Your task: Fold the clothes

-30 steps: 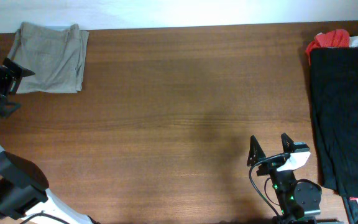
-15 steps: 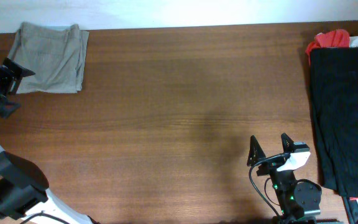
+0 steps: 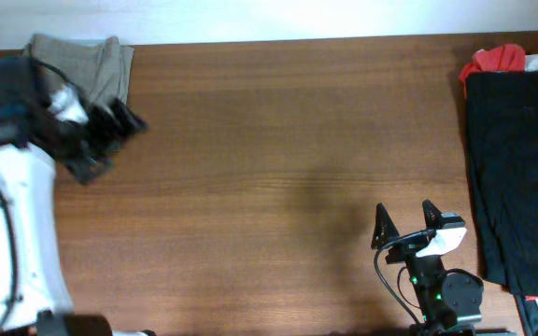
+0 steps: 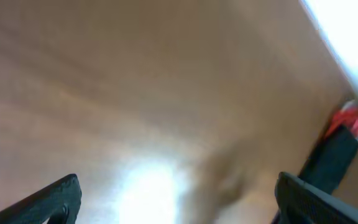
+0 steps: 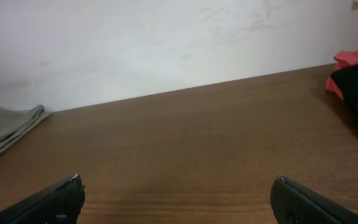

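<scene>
Two arms, both empty. The left pincer [image 3: 112, 142] is spread wide. Its wrist view shows a finger in each lower corner and only bare worktop [image 3: 269, 140] between them. It hangs above the far-left part of the worktop, just beside the near-right corner of the clothes [image 3: 80, 67]. Both of its views are smeared, but the fingertips are well above the cloth, not touching it.

The clothes are a compact khaki rectangle, layers stacked flat, tucked into the far-left corner against the far edge. My read is that the fold on this piece is done. It looks parked in the corner to keep the middle of the worktop free for spreading the next item.

The right pincer [image 3: 403, 213] is also wide open and holds nothing. It sits low by the near edge, right of centre, fingers pointing at the far edge. It's well apart from the khaki piece, so it looks parked out of the way, not working.

A long black garment [image 3: 516, 168] lies along the right edge, with red cloth [image 3: 491, 62] poking out at its far end in the far-right corner. That pile is unfolded and is likely the next job. It's nearer the right arm, so I'd guess that arm makes the first pull, dragging it toward the centre.

One risk is the left pincer catching the top layer of the khaki stack if it travels low over that corner.
</scene>
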Controlling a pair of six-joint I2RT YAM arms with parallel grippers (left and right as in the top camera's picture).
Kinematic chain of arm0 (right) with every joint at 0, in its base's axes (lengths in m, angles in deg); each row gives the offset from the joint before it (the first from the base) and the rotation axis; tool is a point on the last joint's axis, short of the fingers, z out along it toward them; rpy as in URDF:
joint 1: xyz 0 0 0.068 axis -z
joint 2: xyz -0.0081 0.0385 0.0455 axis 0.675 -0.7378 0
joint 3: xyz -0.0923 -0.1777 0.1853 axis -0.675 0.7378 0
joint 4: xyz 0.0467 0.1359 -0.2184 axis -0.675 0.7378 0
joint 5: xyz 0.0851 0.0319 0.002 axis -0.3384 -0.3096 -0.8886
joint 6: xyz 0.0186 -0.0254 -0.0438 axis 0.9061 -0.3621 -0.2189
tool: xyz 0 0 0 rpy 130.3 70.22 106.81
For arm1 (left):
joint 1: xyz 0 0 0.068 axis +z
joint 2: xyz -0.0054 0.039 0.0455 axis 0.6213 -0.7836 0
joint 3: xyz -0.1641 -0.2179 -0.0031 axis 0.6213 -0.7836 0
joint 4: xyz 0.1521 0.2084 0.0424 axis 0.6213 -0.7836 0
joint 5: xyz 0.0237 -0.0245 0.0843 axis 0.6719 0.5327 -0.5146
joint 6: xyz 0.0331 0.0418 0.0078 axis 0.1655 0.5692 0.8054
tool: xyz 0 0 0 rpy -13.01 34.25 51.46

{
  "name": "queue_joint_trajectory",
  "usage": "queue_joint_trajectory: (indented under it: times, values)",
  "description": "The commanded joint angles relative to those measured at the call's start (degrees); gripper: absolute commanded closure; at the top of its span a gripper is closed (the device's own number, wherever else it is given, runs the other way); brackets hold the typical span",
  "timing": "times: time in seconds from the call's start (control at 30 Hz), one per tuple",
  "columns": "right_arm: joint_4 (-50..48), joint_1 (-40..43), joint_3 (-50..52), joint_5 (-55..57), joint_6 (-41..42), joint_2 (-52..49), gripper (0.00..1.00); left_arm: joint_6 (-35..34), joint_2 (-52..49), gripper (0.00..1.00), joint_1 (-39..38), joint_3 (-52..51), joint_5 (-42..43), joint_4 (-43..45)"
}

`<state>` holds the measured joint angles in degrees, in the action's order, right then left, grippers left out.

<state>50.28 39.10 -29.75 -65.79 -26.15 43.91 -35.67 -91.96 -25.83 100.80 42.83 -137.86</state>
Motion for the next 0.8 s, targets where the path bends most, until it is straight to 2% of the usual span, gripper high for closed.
queue_joint_trajectory:
  times: [0.0, 0.13, 0.17, 0.23, 0.33, 0.4, 0.43, 0.53, 0.6, 0.77]
  values:
    - [0.33, 0.44, 0.26, 0.48, 0.42, 0.42, 0.01, 0.96, 8.44, 0.01, -4.87, -12.41, -11.69, 7.74]
    - [0.33, 0.44, 0.26, 0.48, 0.42, 0.42, 0.01, 0.98, 23.41, 0.01, -9.11, -30.08, -18.64, 30.58]
    - [0.33, 0.44, 0.26, 0.48, 0.42, 0.42, 0.01, 0.96, 27.67, 0.01, -9.11, -33.97, -18.56, 33.62]
    - [0.33, 0.44, 0.26, 0.48, 0.42, 0.42, 0.01, 0.94, 34.32, 0.01, -9.11, -38.99, -18.56, 34.03]
    - [0.33, 0.44, 0.26, 0.48, 0.42, 0.42, 0.01, 1.73, 45.55, 0.01, -9.05, -47.04, -22.77, 39.65]
    - [0.33, 0.44, 0.26, 0.48, 0.42, 0.42, 0.01, 6.08, 51.36, 0.01, -9.05, -52.98, -22.56, 48.19]
    - [0.33, 0.44, 0.26, 0.48, 0.42, 0.42, 0.01, 7.45, 55.87, 0.01, -9.05, -58.31, -22.56, 55.52]
    - [0.33, 0.44, 0.26, 0.48, 0.42, 0.42, 0.01, 7.65, 65.51, 0.01, -9.05, -70.27, -21.44, 68.94]
    - [0.33, 0.44, 0.26, 0.48, 0.42, 0.42, 0.01, 8.98, 71.41, 0.01, -9.05, -77.18, -21.07, 75.45]
    - [0.33, 0.44, 0.26, 0.48, 0.42, 0.42, 0.02, 12.15, 81.83, 0.01, -8.5, -88.21, -21.05, 83.67]
